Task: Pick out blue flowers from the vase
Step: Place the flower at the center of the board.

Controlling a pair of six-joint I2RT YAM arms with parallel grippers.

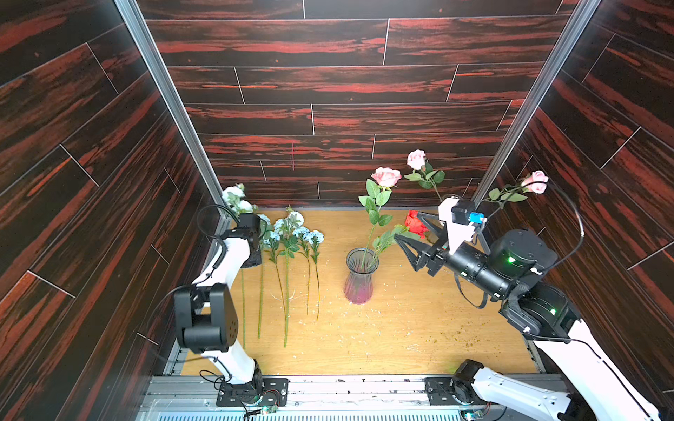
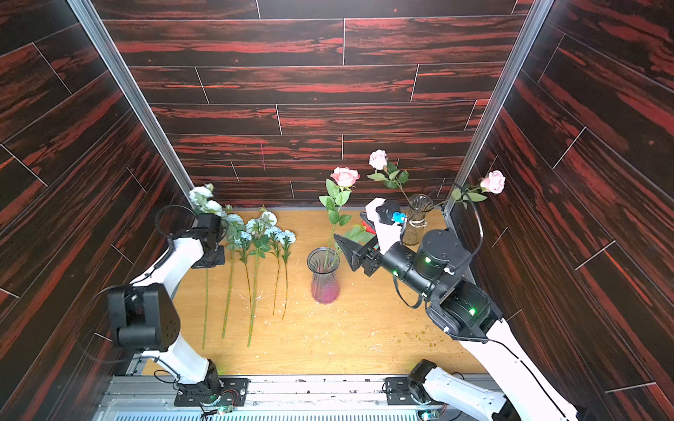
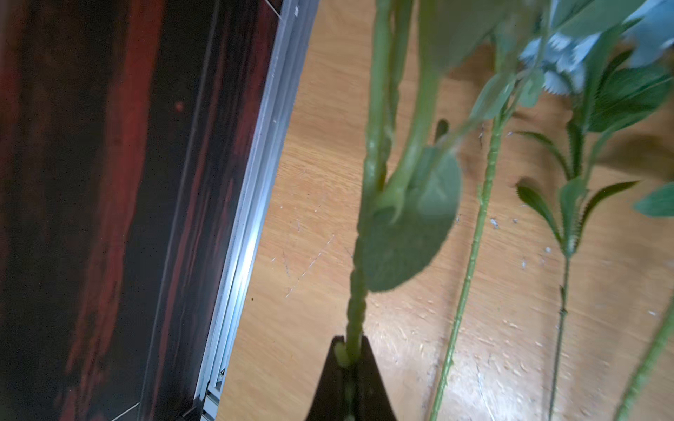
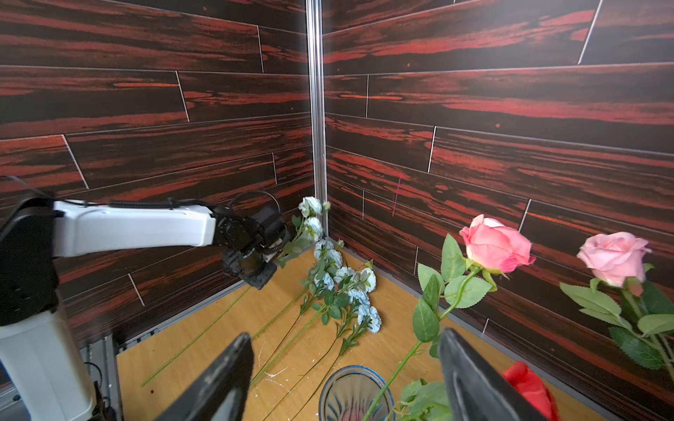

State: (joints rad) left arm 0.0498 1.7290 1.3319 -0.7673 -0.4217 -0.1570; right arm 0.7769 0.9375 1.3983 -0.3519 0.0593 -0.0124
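Left arm is reaching to the far-left corner, wrist pointing down, left gripper (image 3: 350,359) pinching one stem of the blue flowers (image 1: 291,233) | the others are lying in a row on the table (image 1: 401,328), left of the vase (image 1: 359,277) | right arm is stretching toward the vase, right gripper (image 1: 407,226) hovering just right of its rim, jaws spread wide.

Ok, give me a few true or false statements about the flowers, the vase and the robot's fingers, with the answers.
1. The left fingers are shut on a blue flower stem. True.
2. The right fingers grip the red rose. False: they stand open, holding nothing.
3. Several blue flowers lie on the table. True.
4. Blue flowers stand in the tinted vase. False: it holds a pink rose and the red rose.
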